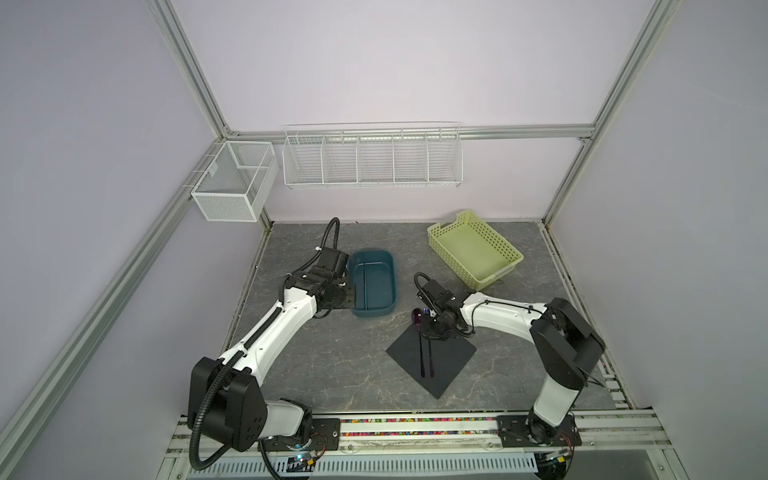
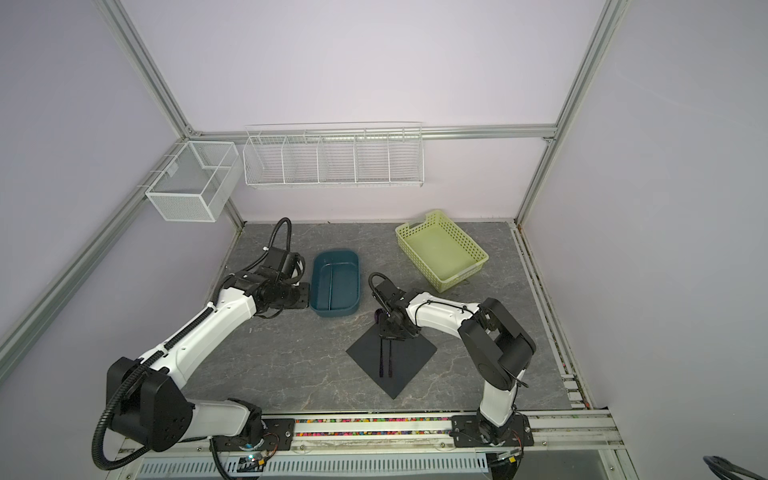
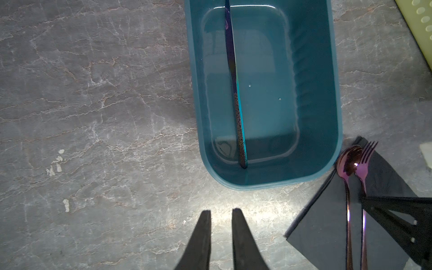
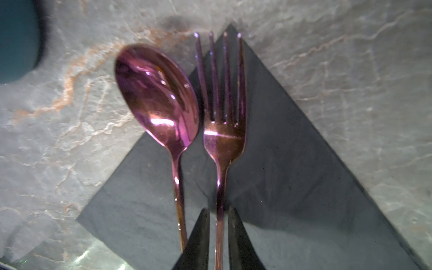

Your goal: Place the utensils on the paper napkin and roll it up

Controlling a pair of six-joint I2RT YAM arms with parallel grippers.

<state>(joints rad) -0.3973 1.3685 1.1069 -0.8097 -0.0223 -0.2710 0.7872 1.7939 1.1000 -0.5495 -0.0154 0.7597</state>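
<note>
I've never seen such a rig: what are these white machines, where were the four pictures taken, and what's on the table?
They are two white-and-black robot arms, the left arm and right arm, each ending in two jaws. Two pictures look down from above; two come from wrist cameras. On the grey marbled table lies a black paper napkin carrying a shiny purple spoon and fork. The matching knife lies in the teal plastic tub. The right jaws straddle the fork's handle with slim gaps; the left jaws hold nothing.
</note>
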